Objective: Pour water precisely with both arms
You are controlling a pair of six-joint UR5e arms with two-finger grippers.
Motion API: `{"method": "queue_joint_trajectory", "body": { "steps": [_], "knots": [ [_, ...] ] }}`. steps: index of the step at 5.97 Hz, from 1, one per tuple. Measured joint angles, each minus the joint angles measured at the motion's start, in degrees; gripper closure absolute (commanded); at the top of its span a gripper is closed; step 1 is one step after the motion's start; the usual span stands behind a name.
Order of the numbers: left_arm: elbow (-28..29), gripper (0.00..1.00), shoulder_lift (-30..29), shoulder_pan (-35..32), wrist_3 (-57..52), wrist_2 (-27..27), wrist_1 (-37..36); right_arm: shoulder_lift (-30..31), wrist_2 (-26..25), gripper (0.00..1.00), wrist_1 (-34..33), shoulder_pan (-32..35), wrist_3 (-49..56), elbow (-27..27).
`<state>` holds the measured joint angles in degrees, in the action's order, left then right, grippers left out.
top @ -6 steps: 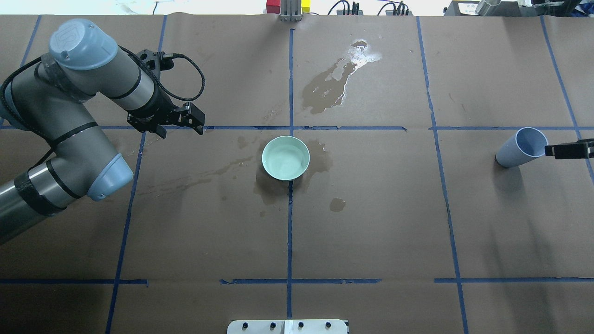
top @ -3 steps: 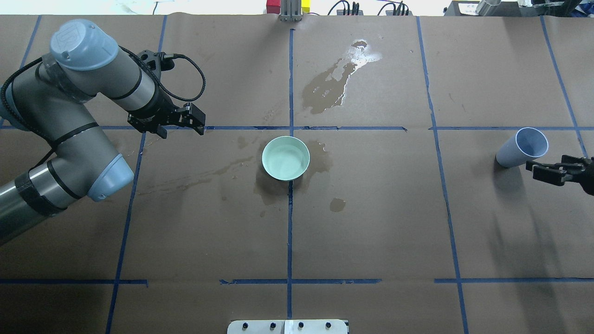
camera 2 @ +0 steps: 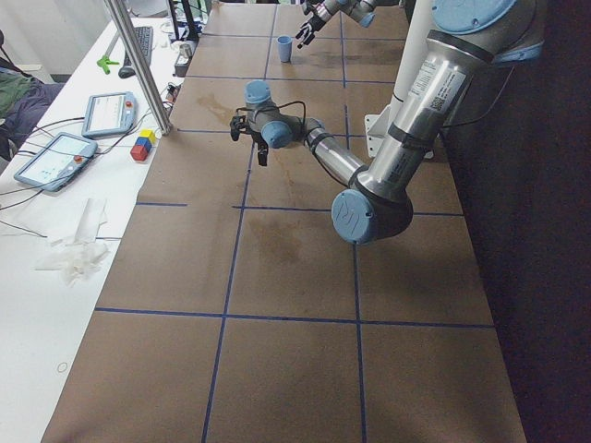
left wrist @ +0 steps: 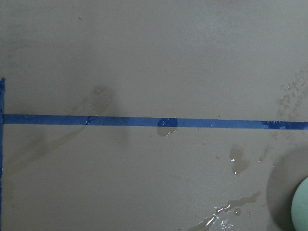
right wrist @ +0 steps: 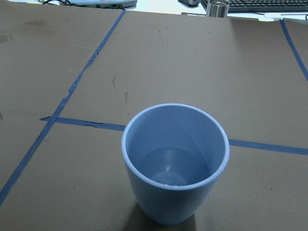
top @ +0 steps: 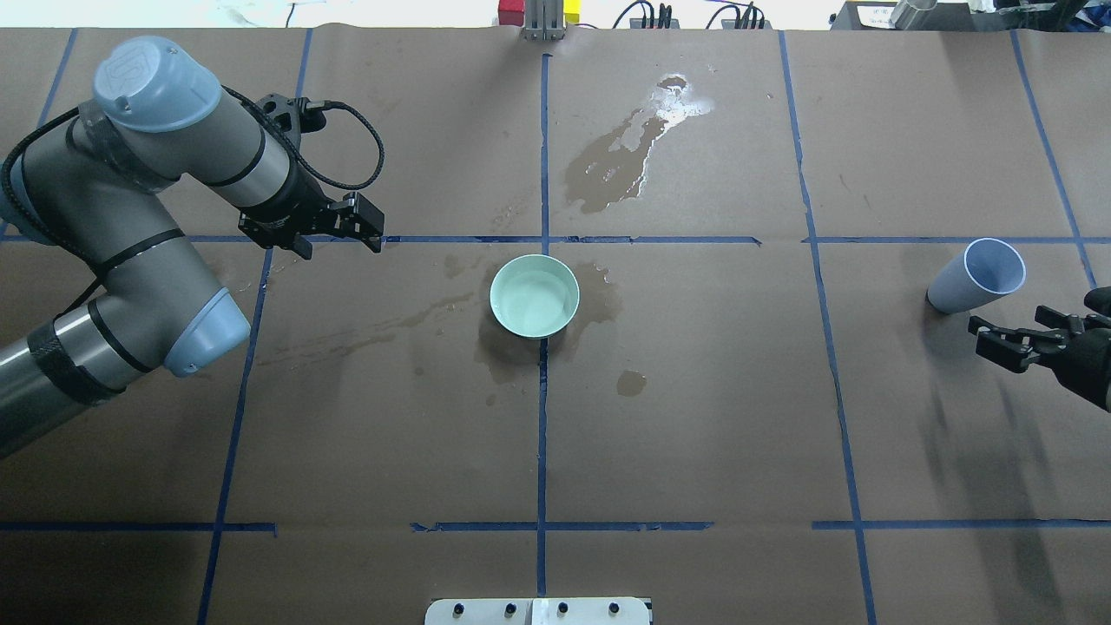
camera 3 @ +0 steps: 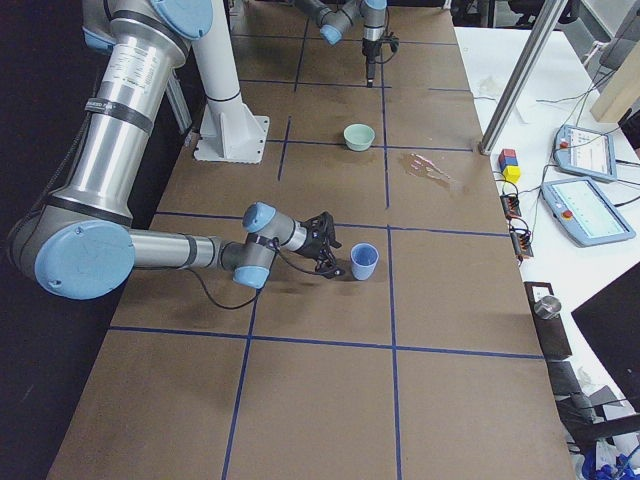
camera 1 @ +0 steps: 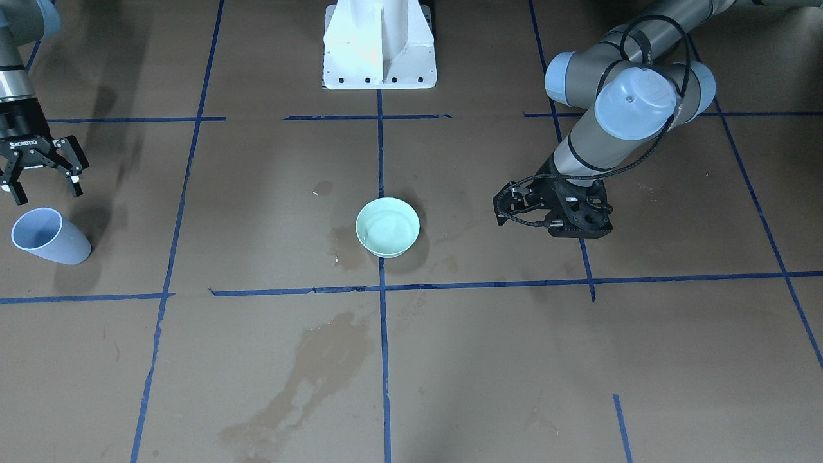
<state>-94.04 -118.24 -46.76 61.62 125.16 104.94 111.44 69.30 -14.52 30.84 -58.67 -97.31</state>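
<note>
Right gripper (camera 1: pixel 46 191) hangs just beside the blue cup (camera 1: pixel 49 237), on the robot's side of it, not touching. Its fingers (camera 1: pixel 18 193) are spread wide with nothing between them. In the overhead view the right gripper (top: pixel 998 341) sits just off the cup (top: pixel 974 278) rim, clear gap between them. The cup stands upright on the brown paper table (top: pixel 694 417), far out on the robot's right. Right wrist view looks at a slant into the cup (right wrist: pixel 175 179); a faint line low inside looks like a shallow layer of liquid, can't be sure.

Left arm (top: pixel 130 174) is bent over the left half of the table. Left gripper (top: pixel 366 227) hangs above a blue tape line (top: pixel 451 240), well apart from the mint bowl (top: pixel 534 295). Its fingers are spread wide; nothing seen in it. They don't show in the left wrist view, only paper, tape and the bowl edge (left wrist: pixel 302 204).

Water (top: pixel 684 104) shows as a shiny puddle on the far side of the table past the bowl, with dark wet stains (top: pixel 608 174) running from it. Small glossy drops (left wrist: pixel 225 210) lie on the paper near the bowl. The bowl sits at table centre on a tape line, stains around it; whether it holds water is unclear.

White pedestal (camera 1: pixel 379 45) at the robot base
</note>
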Motion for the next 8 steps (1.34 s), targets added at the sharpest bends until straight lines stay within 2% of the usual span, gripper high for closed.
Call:
{"method": "queue_joint_trajectory", "body": {
  "steps": [1, 3, 8],
  "knots": [
    [0.00, 0.00, 0.02, 0.00, -0.01, 0.00, 0.00, -1.49, -3.85, 0.00, 1.74, -1.64, -0.26, 2.77],
    [0.00, 0.00, 0.02, 0.00, -0.01, 0.00, 0.00, -6.47, -6.91, 0.00, 6.24, -2.39, 0.11, 10.02],
    [0.00, 0.00, 0.02, 0.13, -0.09, 0.00, 0.00, -8.78, -10.10, 0.00, 7.20, -2.28, 1.34, 13.12]
  ]
}}
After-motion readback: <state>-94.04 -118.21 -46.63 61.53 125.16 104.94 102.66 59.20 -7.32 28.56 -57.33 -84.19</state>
